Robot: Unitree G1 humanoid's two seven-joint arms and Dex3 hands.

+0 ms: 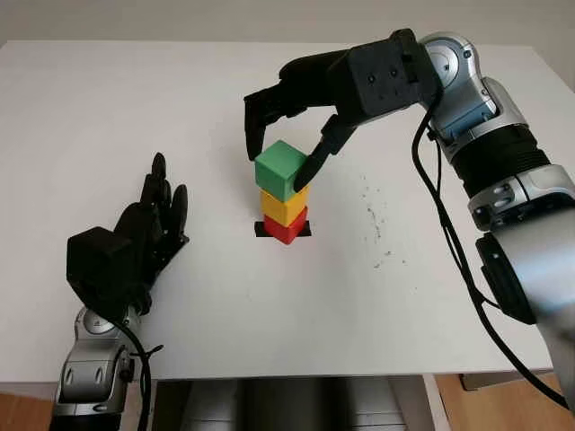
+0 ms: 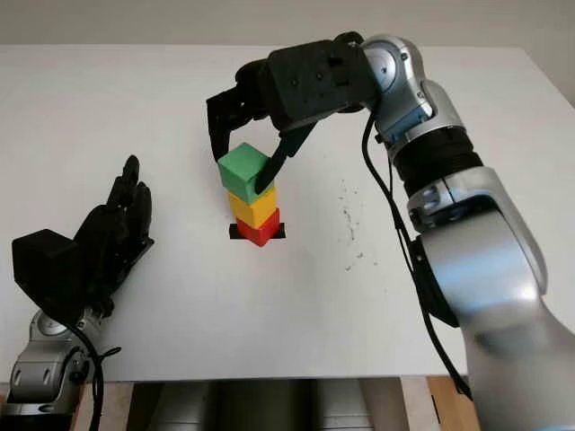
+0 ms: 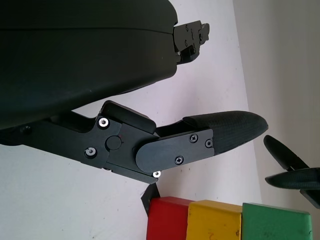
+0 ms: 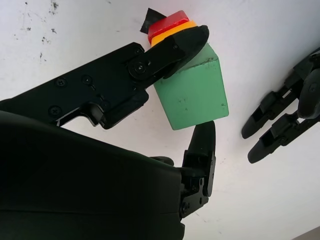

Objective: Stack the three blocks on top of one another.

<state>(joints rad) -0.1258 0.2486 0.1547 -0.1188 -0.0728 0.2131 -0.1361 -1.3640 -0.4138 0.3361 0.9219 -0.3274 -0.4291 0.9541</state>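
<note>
On the white table (image 1: 108, 108), near its middle, three cubes are standing in one column. The red block (image 1: 287, 227) is sitting at the bottom on a small black mark (image 1: 262, 230). The yellow block (image 1: 283, 206) is lying on it, and the green block (image 1: 281, 169) is sitting on top, turned slightly so that one corner is pointing toward 6 o'clock. All three are plain, matte and solid-coloured, with the green one looking the largest from the head camera.

The right hand (image 1: 286, 135) is reaching in from 2 o'clock and is hanging over the top of the column. Its fingers are curling around the green block: one finger (image 4: 170, 50) is close to one side face, and another fingertip (image 4: 202, 142) is touching the opposite edge, but the hand is letting go of the green block while the block is resting on the yellow one.

The left hand (image 1: 148, 229) is hovering at 9 o'clock from the stack, well apart from it, open and holding nothing.

A scatter of dark specks (image 1: 375, 224) is marking the table at 3 o'clock from the blocks.
</note>
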